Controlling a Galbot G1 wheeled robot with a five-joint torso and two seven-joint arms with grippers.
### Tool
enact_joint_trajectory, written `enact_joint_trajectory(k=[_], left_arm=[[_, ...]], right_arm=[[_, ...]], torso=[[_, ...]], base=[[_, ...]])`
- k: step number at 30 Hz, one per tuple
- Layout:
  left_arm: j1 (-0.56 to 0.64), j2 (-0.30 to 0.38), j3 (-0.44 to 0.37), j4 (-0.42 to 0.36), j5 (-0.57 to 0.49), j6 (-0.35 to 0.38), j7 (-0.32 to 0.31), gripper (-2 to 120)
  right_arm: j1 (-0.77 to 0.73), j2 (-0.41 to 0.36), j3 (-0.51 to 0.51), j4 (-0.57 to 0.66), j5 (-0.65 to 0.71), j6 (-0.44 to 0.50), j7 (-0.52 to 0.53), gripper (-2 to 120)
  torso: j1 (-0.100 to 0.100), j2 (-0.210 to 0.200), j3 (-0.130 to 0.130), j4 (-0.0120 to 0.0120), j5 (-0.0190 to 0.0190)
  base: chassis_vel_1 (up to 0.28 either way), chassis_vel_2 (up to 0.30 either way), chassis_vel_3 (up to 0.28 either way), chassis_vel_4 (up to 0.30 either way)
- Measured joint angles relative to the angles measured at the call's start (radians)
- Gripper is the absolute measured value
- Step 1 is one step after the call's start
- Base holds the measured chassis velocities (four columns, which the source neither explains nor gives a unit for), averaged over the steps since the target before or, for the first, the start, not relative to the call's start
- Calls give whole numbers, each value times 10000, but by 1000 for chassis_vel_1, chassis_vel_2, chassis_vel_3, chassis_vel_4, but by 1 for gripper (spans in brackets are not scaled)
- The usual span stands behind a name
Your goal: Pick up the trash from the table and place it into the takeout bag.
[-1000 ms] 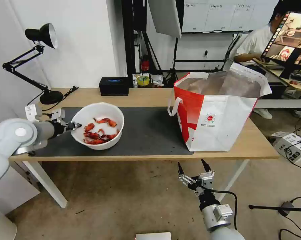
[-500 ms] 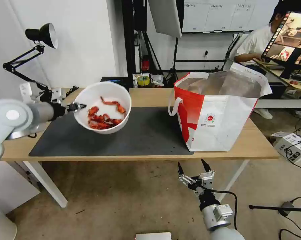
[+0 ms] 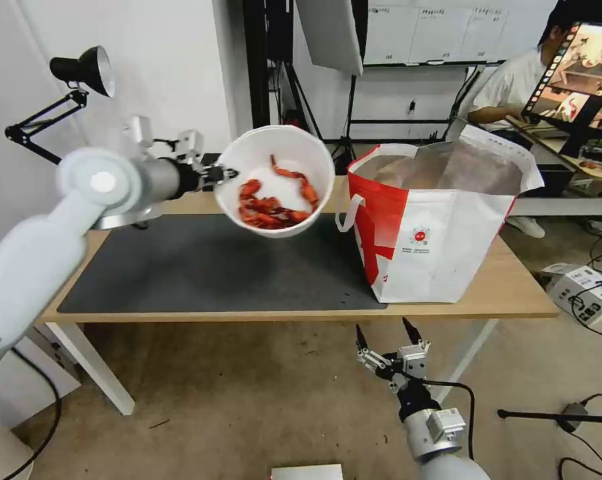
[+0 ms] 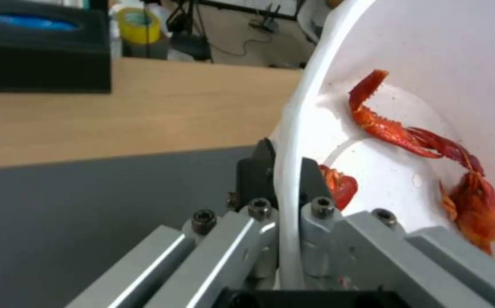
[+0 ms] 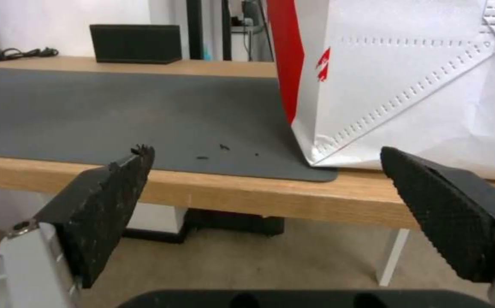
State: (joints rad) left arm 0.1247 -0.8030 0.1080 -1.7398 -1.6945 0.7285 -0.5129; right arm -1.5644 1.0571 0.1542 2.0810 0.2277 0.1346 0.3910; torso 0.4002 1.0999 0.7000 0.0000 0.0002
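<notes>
Crayfish shells (image 3: 271,203) ride in a white bowl (image 3: 277,180) carried clear of the table (image 3: 507,287), level with the rim of the takeout bag (image 3: 441,227) and just beside its looped handle. The left gripper (image 3: 226,175) pinches the bowl's rim on the side away from the bag, one finger (image 4: 253,173) outside the wall, the other inside among the shells. The bowl is tilted, its mouth turned toward the camera, and the shells have gathered at its lower side. That edge-only pinch looks like the weak point: a heavy bowl could pivot in the narrow grip, and a steeper tilt short of the bag's mouth could spill shells onto the dark grey mat (image 3: 201,267). A low pass could also catch the bag's near wall and fold it shut. The right gripper (image 3: 384,331) waits just in front of the table's front edge, at about table height and short of the bag, fingers spread wide and holding nothing.
</notes>
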Motion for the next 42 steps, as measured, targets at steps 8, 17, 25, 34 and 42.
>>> enact_joint_trajectory(k=[8,17,25,34,42], left_arm=[[-1383,-1197,586,820,-40,-160,-221,0],[-2439,-2305,1058,1805,-42,-173,-506,0],[-2964,-3811,1495,3096,250,-215,-637,0],[-3082,-5155,1663,4385,502,-428,-693,0],[-3205,-5863,1455,4932,500,-537,-815,0]], right_arm=[[0,0,0,0,0,0,0,100],[0,0,0,0,0,0,0,100],[0,0,0,0,0,0,0,100],[0,0,0,0,0,0,-1,100],[0,0,0,0,0,0,0,100]], torso=[[0,0,1,-2,1],[0,1,0,1,0],[-1,1,0,-2,1],[-1,0,0,0,0],[-1,1,0,-1,0]], base=[[0,0,0,0],[0,0,0,0],[0,0,0,0],[0,0,0,0],[0,0,0,0]])
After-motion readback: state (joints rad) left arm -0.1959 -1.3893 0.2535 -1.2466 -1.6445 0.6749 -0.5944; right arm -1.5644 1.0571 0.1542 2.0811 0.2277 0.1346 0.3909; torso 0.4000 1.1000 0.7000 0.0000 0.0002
